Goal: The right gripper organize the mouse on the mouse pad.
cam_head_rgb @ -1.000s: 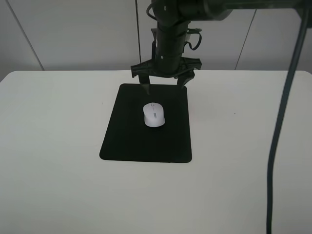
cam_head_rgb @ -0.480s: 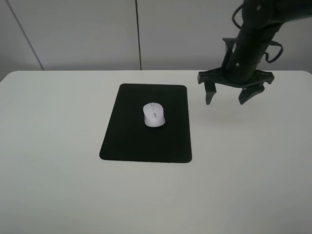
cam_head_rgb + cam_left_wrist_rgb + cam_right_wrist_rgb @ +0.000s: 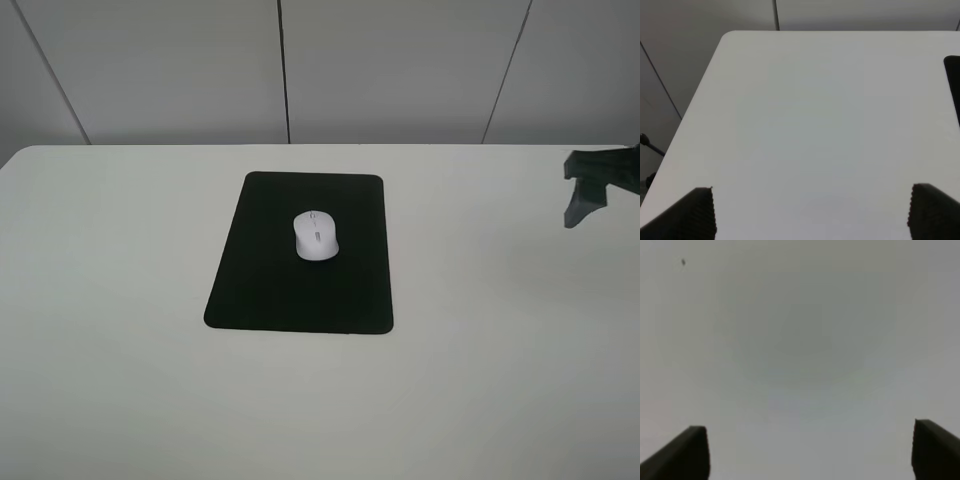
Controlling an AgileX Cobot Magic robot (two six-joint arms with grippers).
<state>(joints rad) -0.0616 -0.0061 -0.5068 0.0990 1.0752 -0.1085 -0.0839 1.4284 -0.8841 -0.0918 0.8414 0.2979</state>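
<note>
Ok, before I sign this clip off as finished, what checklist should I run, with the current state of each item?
1. Small white oval mouse lies fully on the flat matte black rectangular mouse pad: ok.
2. Mouse well inside the pad's edges, near the middle: ok.
3. Black two-fingered right gripper open and empty: ok.
4. Right gripper clear of the pad, at the right edge of the high view: ok.
5. Left gripper open, holding nothing, over bare white table: ok.
6. Mouse squared with the pad's long sides: cannot tell; it looks roughly aligned.
</note>
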